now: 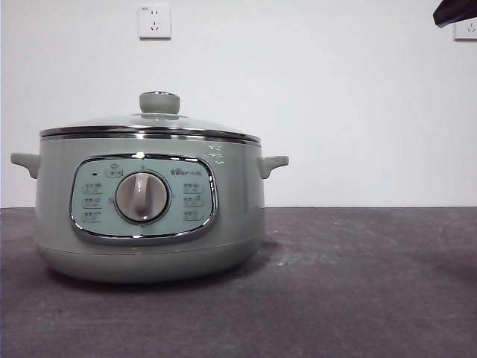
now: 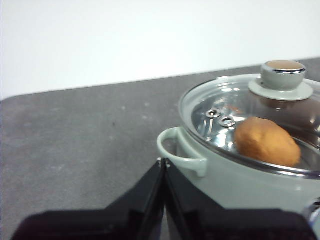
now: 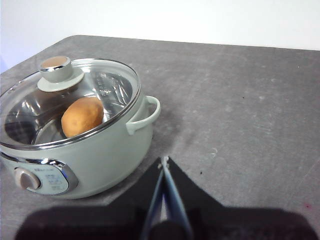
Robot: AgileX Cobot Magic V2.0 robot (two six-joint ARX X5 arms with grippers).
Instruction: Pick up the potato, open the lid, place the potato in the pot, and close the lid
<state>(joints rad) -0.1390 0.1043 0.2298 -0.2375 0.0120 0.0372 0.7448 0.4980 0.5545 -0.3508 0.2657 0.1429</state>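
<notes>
The pale sage-green pot (image 1: 149, 216) stands on the dark table, left of centre in the front view. The glass lid (image 1: 153, 123) with its green knob sits shut on the pot. The orange-brown potato (image 3: 82, 116) lies inside the pot under the glass; it also shows in the left wrist view (image 2: 267, 141). My left gripper (image 2: 163, 162) is shut and empty, just beside the pot's side handle (image 2: 180, 150). My right gripper (image 3: 163, 162) is shut and empty, apart from the pot on its other side. The front view shows only a black arm tip (image 1: 455, 11) at the top right corner.
A wall socket (image 1: 154, 22) is on the white wall behind the pot, another at the right edge (image 1: 466, 30). The dark grey table (image 1: 358, 276) stretches to the right of the pot.
</notes>
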